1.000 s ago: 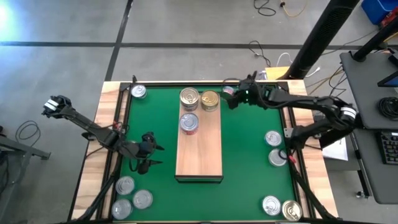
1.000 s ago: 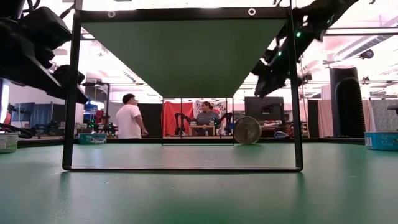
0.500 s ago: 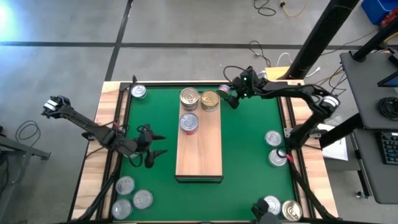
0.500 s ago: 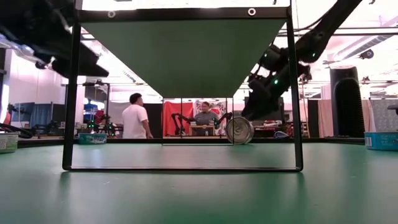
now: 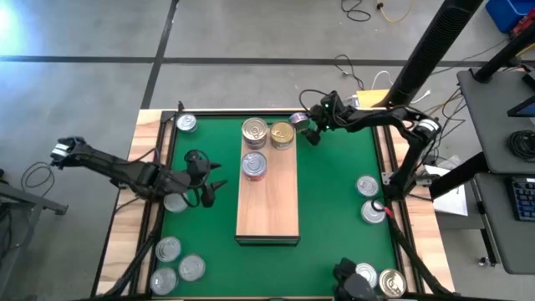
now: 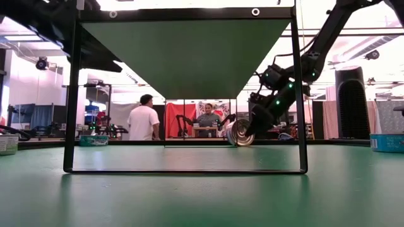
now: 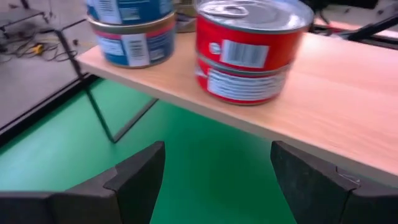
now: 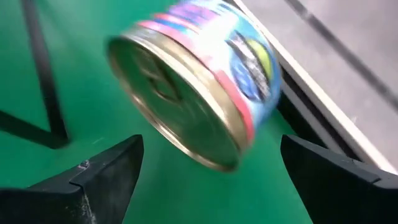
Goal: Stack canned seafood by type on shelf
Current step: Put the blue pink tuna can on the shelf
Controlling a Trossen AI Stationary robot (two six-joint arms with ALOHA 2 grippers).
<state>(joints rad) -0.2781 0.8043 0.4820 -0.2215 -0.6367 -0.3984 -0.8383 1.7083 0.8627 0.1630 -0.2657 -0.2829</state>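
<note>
- Green-topped table (image 5: 334,209) in pale wooden frame, carrying long light-wood shelf (image 5: 272,209) at centre.
- Three tin stacks on shelf: silver-lidded (image 5: 254,131), gold-lidded (image 5: 282,134), red-sided (image 5: 254,165).
- Loose silver-lidded tins (image 5: 366,186) near table edges.

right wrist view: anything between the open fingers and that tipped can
Nothing visible does. The tipped can lies on its side on the green mat, straight ahead of the right gripper, whose fingers stand open with only bare mat between.

Shelf (image 5: 267,209): 1. Cans on shelf (image 5: 255,131): 3 visible tops, red stack (image 7: 249,53) is 2 high. Cans on tabletop (image 5: 185,123): approx 9. Arms: 2.
</note>
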